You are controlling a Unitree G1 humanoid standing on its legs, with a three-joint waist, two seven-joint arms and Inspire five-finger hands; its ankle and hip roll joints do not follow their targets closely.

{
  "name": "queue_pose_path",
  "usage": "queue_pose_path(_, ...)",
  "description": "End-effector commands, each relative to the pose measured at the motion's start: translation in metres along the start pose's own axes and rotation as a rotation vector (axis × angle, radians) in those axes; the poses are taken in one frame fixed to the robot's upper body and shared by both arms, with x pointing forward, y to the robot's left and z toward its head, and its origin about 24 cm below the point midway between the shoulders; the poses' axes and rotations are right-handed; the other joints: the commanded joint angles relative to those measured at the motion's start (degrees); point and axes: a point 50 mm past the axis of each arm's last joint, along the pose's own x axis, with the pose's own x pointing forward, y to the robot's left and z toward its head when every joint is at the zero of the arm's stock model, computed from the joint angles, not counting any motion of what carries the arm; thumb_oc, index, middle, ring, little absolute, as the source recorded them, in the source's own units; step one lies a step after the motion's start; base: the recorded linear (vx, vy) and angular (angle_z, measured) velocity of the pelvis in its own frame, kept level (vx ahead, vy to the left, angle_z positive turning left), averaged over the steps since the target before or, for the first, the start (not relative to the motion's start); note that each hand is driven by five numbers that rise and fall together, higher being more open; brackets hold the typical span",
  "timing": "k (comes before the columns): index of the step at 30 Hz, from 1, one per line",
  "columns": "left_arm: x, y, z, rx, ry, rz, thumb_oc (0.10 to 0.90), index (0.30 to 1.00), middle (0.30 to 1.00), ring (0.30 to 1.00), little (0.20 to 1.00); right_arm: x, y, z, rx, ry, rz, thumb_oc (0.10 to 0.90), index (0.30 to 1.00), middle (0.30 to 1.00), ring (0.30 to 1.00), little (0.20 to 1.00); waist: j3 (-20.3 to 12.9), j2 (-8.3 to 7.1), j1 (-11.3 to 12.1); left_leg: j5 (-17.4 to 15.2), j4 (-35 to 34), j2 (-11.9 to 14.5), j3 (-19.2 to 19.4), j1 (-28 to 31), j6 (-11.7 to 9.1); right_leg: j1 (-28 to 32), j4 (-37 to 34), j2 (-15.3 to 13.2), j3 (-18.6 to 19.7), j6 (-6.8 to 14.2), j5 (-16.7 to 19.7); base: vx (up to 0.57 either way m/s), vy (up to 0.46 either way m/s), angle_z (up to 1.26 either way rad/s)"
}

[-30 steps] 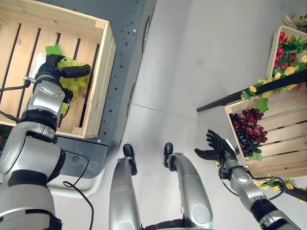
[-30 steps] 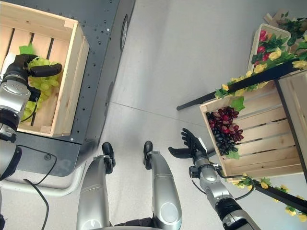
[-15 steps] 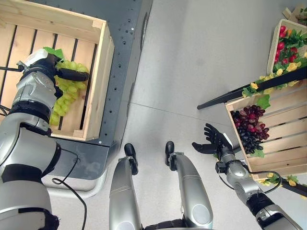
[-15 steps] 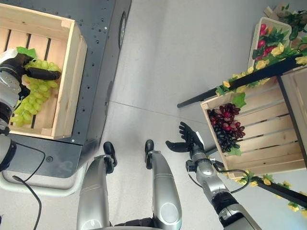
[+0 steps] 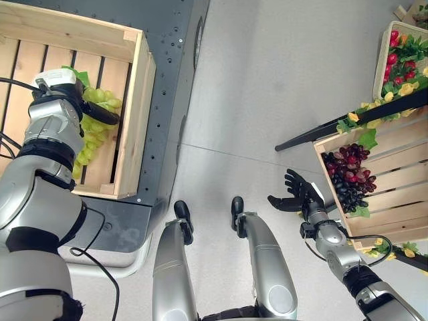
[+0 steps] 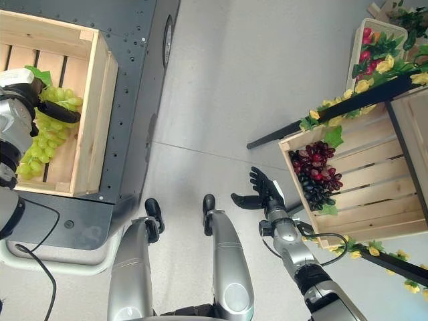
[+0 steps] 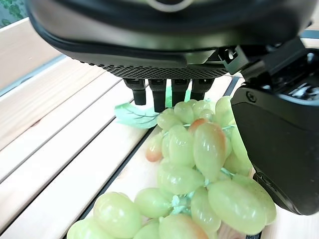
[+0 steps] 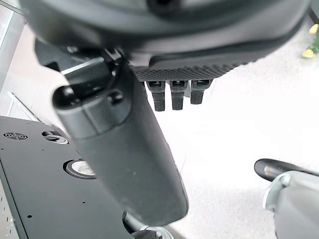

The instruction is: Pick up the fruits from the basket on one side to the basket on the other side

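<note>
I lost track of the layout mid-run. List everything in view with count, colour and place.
Left crate: one, pale wood, on the robot's left, on a dark platform.
Green grapes: one bunch, green with a green leaf, inside the left crate, at the left hand.
Right crate: one, pale wood, on the robot's right.
Dark grapes: two bunches, one red and one near black, in the right crate's near corner.
Flowers: several, yellow with green leaves, around and behind the right crate.
Floor: grey, between the crates.
Left hand: dark, over the green grapes, thumb across the bunch.
Right hand: dark, open, beside the right crate, holding nothing.
</note>
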Motion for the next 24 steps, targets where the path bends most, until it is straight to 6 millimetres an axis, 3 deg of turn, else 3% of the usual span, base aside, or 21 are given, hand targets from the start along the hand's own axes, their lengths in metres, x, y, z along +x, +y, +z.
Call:
queue_pose_path(1, -0.007, -0.086, -0.030, 0.144, 0.077, -0.240, 0.800, 0.900, 0.900, 0.900, 0.900, -0.002, -0.023, 0.019, -0.026, -0.112, -0.073, 0.800, 0.900, 0.900, 0.900, 0.900, 0.0, 1.01, 1.4, -6.3, -4.3, -2.9, 2.7, 4.7, 0.8, 0.9, -3.9, 1.7, -3.5, -2.0, 1.8, -0.03, -0.024, -0.03)
queue_pose_path(2, -0.007, -0.090, -0.027, 0.153, 0.050, -0.237, 0.800, 0.900, 0.900, 0.900, 0.900, -0.002, -0.023, 0.019, -0.023, -0.114, -0.077, 0.800, 0.900, 0.900, 0.900, 0.900, 0.0, 0.94, 1.6, -6.3, -4.4, -2.9, 2.6, 4.7, 0.8, 0.9, -4.0, 1.7, -3.6, -1.9, 1.8, -0.03, -0.026, -0.04)
queue_pose_path(3, -0.008, -0.091, -0.026, 0.152, 0.039, -0.237, 0.714, 0.771, 0.771, 0.771, 0.771, -0.001, -0.023, 0.019, -0.021, -0.116, -0.081, 0.800, 0.900, 0.900, 0.900, 0.900, 0.0, 0.89, 1.7, -6.3, -4.5, -2.9, 2.6, 4.7, 0.8, 1.0, -4.1, 1.7, -3.7, -1.9, 1.8, 0.00, 0.000, 0.00)
queue_pose_path(4, -0.008, -0.093, -0.024, 0.146, 0.021, -0.228, 0.400, 0.300, 0.300, 0.300, 0.300, -0.001, -0.023, 0.019, -0.015, -0.117, -0.088, 0.800, 0.900, 0.900, 0.900, 0.900, 0.0, 0.79, 1.9, -6.2, -4.7, -2.9, 2.4, 4.8, 0.8, 1.0, -4.1, 1.8, -3.9, -1.9, 1.9, 0.00, 0.000, 0.00)
queue_pose_path(11, -0.009, -0.092, -0.019, 0.150, -0.053, -0.081, 0.400, 0.300, 0.300, 0.300, 0.300, -0.003, -0.023, 0.018, 0.002, -0.128, -0.107, 0.800, 0.900, 0.900, 0.900, 0.900, 0.0, -0.02, 2.4, -6.0, -5.4, -2.8, 2.0, 5.1, 0.9, 1.5, -4.7, 2.0, -4.4, -1.8, 2.2, 0.00, -0.004, 0.00)
queue_pose_path(19, -0.011, -0.068, -0.009, 0.147, -0.168, 0.223, 0.400, 0.300, 0.300, 0.300, 0.300, -0.006, -0.024, 0.015, 0.036, -0.140, -0.125, 0.800, 0.900, 0.900, 0.900, 0.900, 0.0, -0.38, 3.5, -5.8, -5.5, -2.9, 1.2, 4.9, 0.7, 2.0, -5.2, 2.2, -4.9, -1.8, 2.4, -0.01, -0.029, 0.04)
queue_pose_path(24, -0.013, -0.073, -0.007, 0.132, -0.198, 0.230, 0.400, 0.300, 0.300, 0.300, 0.300, -0.007, -0.026, 0.012, 0.045, -0.137, -0.142, 0.800, 0.900, 0.900, 0.900, 0.900, 0.0, -0.01, 3.8, -5.8, -5.8, -3.2, 0.9, 5.2, 0.6, 2.3, -5.3, 2.0, -5.0, -1.9, 2.4, 0.00, -0.010, 0.04)
